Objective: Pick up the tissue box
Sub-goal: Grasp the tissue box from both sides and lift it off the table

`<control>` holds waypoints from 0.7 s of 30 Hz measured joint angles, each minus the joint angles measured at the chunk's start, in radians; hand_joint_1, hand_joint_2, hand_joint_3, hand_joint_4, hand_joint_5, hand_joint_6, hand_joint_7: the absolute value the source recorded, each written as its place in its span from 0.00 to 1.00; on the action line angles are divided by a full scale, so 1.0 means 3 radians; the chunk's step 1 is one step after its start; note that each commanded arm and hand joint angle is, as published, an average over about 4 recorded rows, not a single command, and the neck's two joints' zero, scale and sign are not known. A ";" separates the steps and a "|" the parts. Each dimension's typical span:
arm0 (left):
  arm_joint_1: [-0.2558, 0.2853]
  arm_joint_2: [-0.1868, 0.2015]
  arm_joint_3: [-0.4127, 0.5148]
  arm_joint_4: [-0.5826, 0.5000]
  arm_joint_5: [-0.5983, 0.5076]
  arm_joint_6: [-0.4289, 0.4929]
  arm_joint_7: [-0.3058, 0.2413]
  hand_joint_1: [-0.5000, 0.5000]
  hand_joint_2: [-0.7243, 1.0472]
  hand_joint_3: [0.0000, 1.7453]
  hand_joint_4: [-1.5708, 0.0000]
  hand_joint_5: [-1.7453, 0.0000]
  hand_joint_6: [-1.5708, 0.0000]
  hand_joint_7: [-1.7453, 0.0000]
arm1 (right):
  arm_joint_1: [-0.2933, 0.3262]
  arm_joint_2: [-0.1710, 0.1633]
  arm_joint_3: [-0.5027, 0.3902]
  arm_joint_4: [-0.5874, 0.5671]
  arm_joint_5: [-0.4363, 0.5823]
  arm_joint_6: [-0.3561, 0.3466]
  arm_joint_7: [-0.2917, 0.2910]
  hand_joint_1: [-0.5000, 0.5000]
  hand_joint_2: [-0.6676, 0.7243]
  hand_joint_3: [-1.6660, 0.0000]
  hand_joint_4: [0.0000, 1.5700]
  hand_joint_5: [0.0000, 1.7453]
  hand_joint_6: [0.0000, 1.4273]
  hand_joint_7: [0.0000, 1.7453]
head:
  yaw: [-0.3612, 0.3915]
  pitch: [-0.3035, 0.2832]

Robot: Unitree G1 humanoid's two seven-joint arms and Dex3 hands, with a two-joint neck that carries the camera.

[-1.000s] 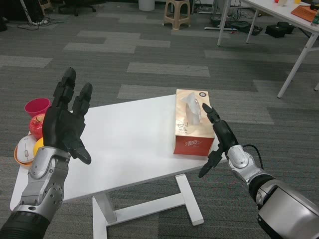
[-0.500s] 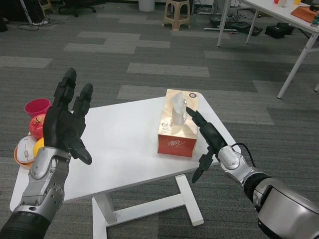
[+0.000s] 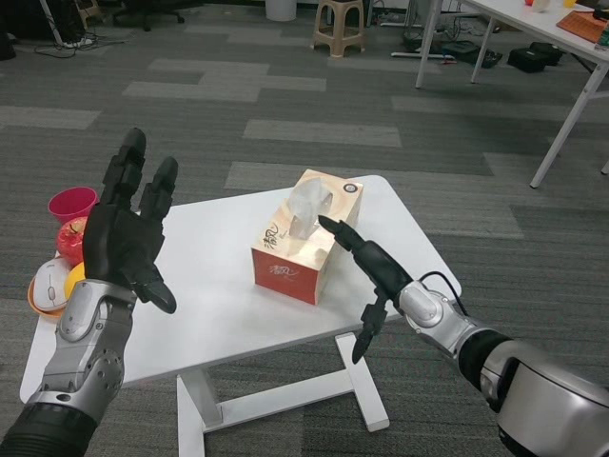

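left hand (image 3: 124, 238): black, segmented fingers
right hand (image 3: 371, 271): black, slender
forearms (image 3: 86, 347): silver casing, dotted with screws
cable (image 3: 440, 283): black, looped at right wrist

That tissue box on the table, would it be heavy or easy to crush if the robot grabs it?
The tissue box looks like thin cardboard with a tissue poking out, so it is probably light and may dent under a hard squeeze. Its flat base on the table suggests it would slide rather than roll. The right robot hand sits beside it.
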 measured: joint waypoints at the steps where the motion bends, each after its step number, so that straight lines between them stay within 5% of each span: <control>1: 0.0000 -0.0001 0.0000 0.0001 0.0000 -0.0001 0.0000 1.00 0.10 0.00 1.00 0.88 1.00 1.00 | 0.0015 -0.0014 0.0008 -0.0047 0.0000 0.0000 0.0027 0.08 0.70 0.95 0.00 0.00 0.00 0.06 | 0.0000 0.0000; 9: -0.0002 -0.0012 -0.0010 0.0003 0.0000 -0.0005 0.0000 1.00 0.10 0.00 1.00 0.88 1.00 1.00 | 0.0217 -0.0065 -0.0165 -0.0293 -0.0010 0.0001 0.0139 0.08 0.68 0.95 0.00 0.00 0.00 0.08 | 0.0028 0.0006; 21: -0.0003 -0.0015 -0.0032 0.0006 -0.0001 -0.0008 0.0000 1.00 0.10 0.00 1.00 0.88 1.00 1.00 | 0.0453 0.0022 -0.1211 -0.0212 -0.0023 0.0009 0.0167 0.07 0.68 0.95 0.00 0.00 0.00 0.06 | 0.0086 0.0071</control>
